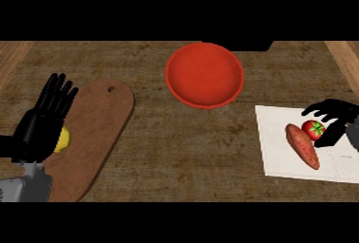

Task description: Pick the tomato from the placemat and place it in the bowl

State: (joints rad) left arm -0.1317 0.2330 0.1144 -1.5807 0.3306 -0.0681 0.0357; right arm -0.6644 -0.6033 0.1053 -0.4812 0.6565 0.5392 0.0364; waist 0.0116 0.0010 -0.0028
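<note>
A small red tomato (313, 128) with a green stem lies on the white placemat (277, 156) at the right. My right hand (336, 118) comes in from the right edge with fingers curved over and around the tomato, thumb just below it; whether it touches is unclear. A red bowl (204, 75) stands at the back centre, apart from the placemat. My left hand (43, 121) rests open at the left, fingers up, over a wooden cutting board.
A long reddish sweet potato (301, 146) lies on the placemat just left of the tomato. A wooden cutting board (98, 133) lies at the left, with a yellow fruit (63, 140) partly hidden behind my left hand.
</note>
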